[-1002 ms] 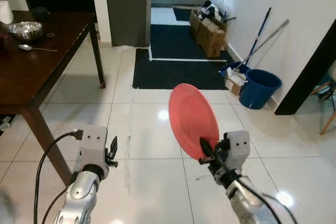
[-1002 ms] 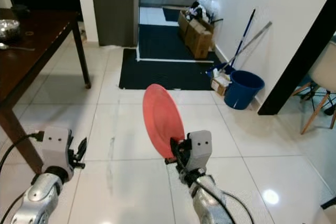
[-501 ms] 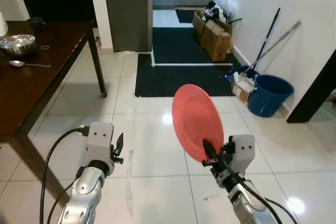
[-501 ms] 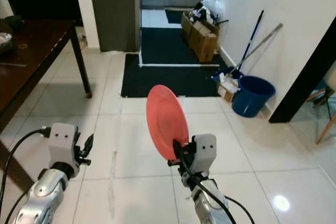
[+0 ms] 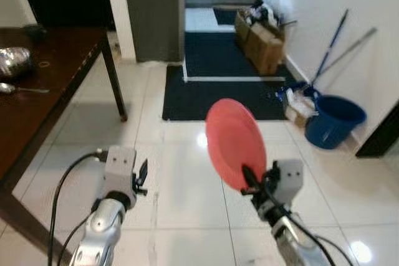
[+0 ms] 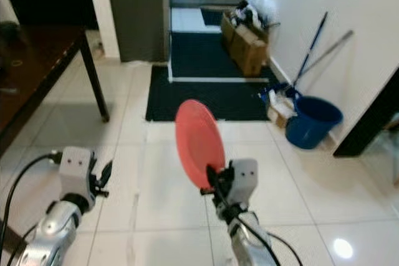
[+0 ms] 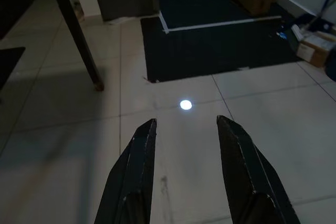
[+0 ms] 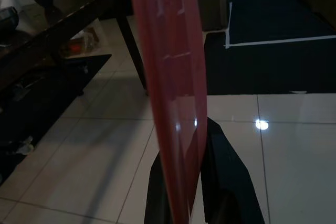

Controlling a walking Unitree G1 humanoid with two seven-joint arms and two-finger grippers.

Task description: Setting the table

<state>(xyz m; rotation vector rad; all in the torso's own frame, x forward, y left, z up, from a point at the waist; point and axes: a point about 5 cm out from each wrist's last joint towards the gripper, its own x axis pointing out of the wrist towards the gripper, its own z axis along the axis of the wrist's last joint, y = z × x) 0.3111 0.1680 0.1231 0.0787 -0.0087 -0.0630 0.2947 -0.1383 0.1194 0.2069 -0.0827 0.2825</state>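
Tiled floor, red plate upright in right hand

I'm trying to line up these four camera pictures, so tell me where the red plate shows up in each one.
Left eye view: the red plate stands on edge at centre, held low by the right gripper.
Right eye view: plate at centre, slightly left.
Left wrist view: not in it; open fingers over tiles.
Right wrist view: plate edge-on, between the fingers.
Shared landmark: the dark mat.
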